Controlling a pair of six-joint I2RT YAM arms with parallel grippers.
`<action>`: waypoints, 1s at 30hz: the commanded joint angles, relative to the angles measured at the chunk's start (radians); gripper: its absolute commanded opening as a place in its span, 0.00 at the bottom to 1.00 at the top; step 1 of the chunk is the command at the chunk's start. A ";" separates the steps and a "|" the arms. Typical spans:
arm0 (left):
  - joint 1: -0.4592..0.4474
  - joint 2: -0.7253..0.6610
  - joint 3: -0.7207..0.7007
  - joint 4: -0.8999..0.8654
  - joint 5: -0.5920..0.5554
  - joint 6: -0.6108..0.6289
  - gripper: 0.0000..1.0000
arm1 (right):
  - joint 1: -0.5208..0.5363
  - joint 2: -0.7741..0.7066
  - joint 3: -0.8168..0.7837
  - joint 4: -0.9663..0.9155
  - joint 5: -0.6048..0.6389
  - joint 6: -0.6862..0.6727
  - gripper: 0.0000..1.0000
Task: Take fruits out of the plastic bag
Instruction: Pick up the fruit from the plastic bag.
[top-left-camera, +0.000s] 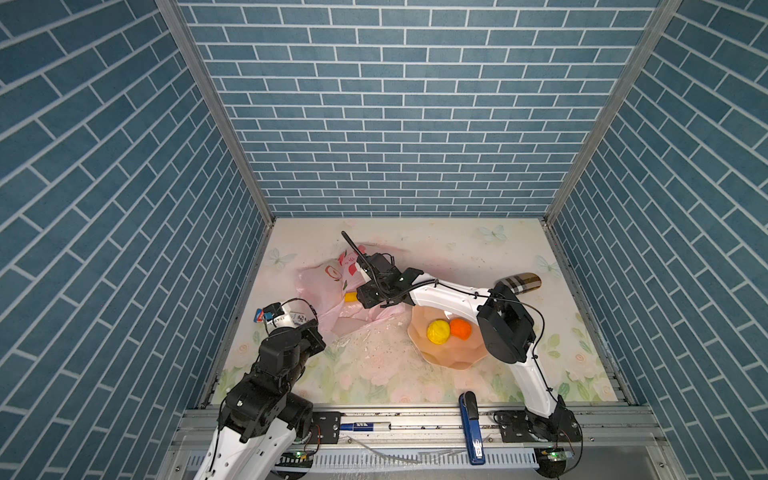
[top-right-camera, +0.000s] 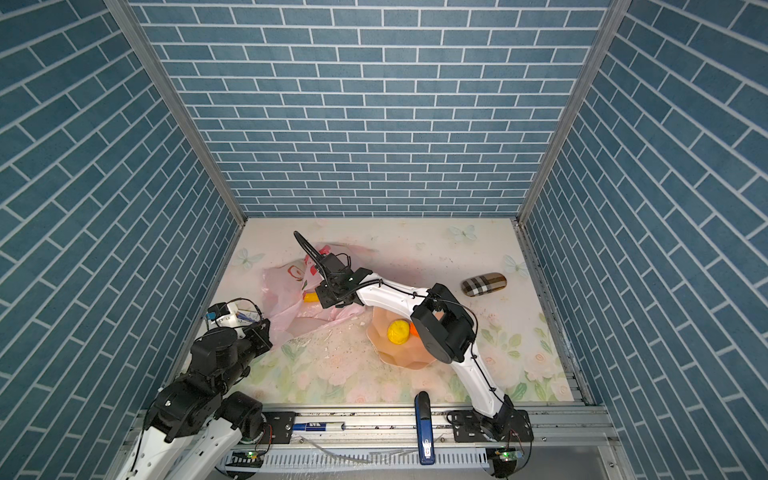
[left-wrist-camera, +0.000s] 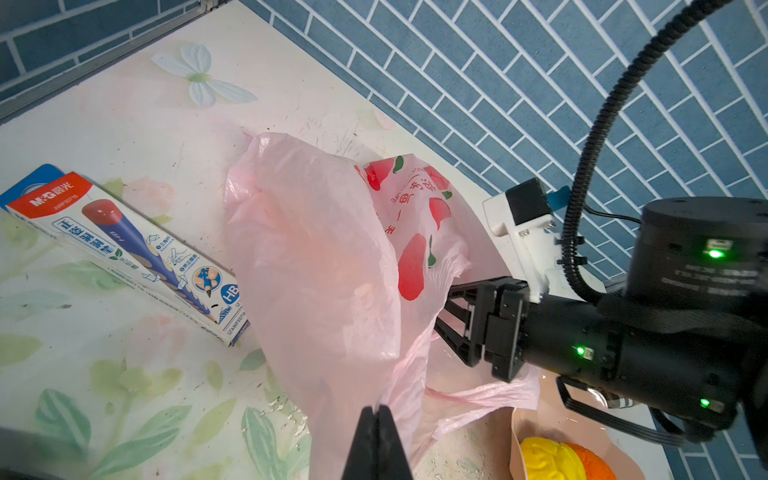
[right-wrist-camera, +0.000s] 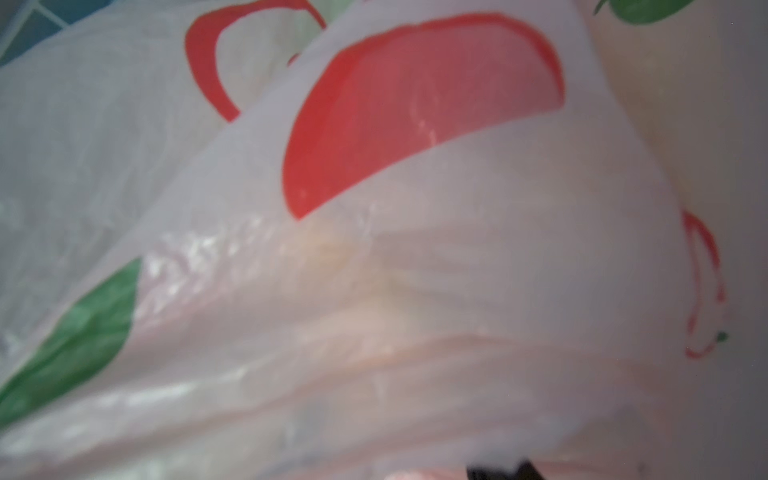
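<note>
Both top views look steeply down on the whole table (top-left-camera: 457, 257), the left wrist camera sees the plastic bag (left-wrist-camera: 316, 257) mid-frame from nearby, and the right wrist's sits almost against it.

Crinkled pale-pink plastic bag (top-left-camera: 316, 286) lies crumpled, yellow fruit (top-left-camera: 351, 296) at its mouth; lemon (top-left-camera: 438, 331) and orange (top-left-camera: 460, 329) touch nearby.
</note>
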 joint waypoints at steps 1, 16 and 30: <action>0.001 0.014 0.020 0.042 0.018 -0.003 0.00 | -0.021 0.040 0.061 0.028 0.086 -0.018 0.54; 0.001 0.021 -0.022 0.072 0.043 -0.017 0.00 | -0.044 0.053 0.055 0.101 0.047 -0.103 0.58; 0.001 0.018 -0.059 0.057 -0.015 -0.041 0.00 | -0.035 0.086 0.074 0.007 -0.233 -0.303 0.52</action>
